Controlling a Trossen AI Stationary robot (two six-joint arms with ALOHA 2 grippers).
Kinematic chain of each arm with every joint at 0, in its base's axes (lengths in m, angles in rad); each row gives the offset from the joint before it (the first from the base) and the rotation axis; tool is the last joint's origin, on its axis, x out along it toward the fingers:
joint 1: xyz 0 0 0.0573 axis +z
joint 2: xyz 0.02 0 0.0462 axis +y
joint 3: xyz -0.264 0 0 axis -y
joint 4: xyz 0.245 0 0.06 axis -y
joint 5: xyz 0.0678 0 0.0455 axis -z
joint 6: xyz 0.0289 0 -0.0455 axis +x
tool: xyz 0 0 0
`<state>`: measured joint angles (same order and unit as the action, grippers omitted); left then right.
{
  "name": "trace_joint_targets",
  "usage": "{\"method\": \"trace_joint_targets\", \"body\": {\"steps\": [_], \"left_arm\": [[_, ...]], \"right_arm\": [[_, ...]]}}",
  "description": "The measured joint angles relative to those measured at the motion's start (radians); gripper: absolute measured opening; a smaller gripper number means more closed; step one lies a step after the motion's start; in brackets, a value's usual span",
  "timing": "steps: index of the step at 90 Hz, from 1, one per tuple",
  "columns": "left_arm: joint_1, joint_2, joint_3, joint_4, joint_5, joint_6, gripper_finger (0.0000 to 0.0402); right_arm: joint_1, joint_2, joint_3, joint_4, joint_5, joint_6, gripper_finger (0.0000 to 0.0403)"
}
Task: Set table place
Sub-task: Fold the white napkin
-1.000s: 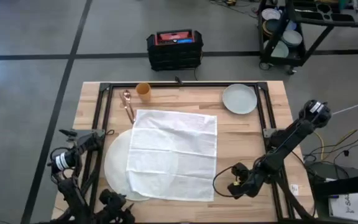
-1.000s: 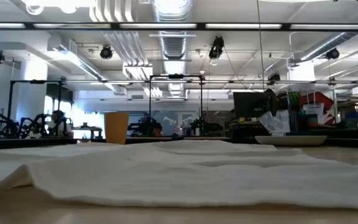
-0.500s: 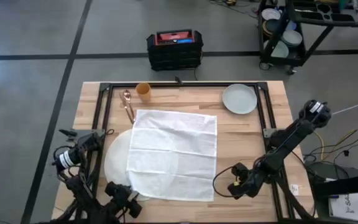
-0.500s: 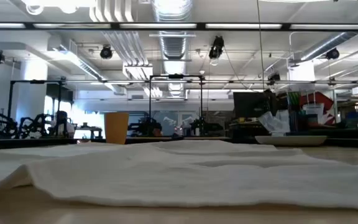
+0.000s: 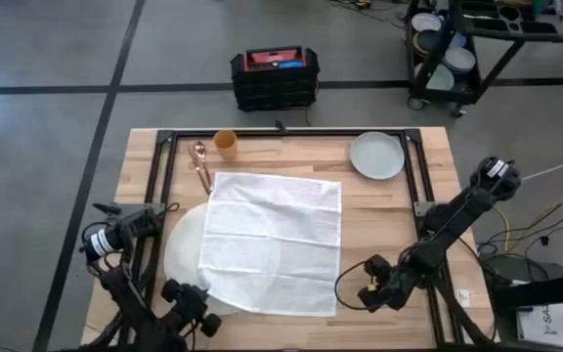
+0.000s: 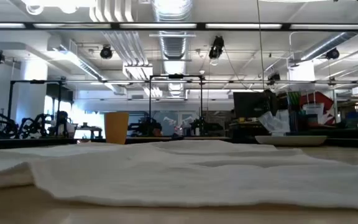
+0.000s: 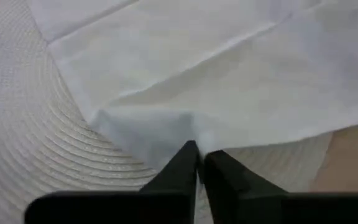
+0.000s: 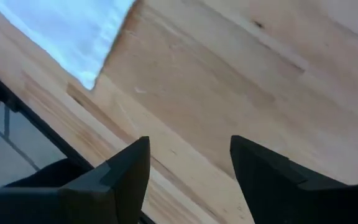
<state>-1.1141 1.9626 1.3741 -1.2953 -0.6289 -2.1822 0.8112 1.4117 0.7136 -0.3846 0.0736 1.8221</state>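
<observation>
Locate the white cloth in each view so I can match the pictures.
High view: white cloth spread mid-table, covering the right part of the round mat.
Low view: cloth fills the foreground, edge to edge.
Left wrist view: cloth lies over the ribbed mat, its corner at the shut left gripper.
Right wrist view: only one corner, on bare wood ahead of the open right gripper.
Shared landmark: the orange cup, also in the low view.
</observation>
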Motion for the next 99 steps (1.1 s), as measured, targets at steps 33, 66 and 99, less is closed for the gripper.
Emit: {"method": "trace_joint_targets", "body": {"steps": [33,66,99], "left_arm": [[0.000,-0.223,0.005,-0.075,0.011,0.028,0.0000],[0.015,-0.216,-0.010,-0.103,0.049,0.054,0.0000],[0.041,-0.216,-0.011,-0.117,0.159,0.057,0.0000]], "right_arm": [[0.000,0.000,0.000,0.013,0.033,0.016,0.0206],[0.002,0.093,0.034,0.272,0.047,-0.031,0.0206],[-0.083,0.353,0.213,0.371,-0.002,0.035,0.0171]]}}
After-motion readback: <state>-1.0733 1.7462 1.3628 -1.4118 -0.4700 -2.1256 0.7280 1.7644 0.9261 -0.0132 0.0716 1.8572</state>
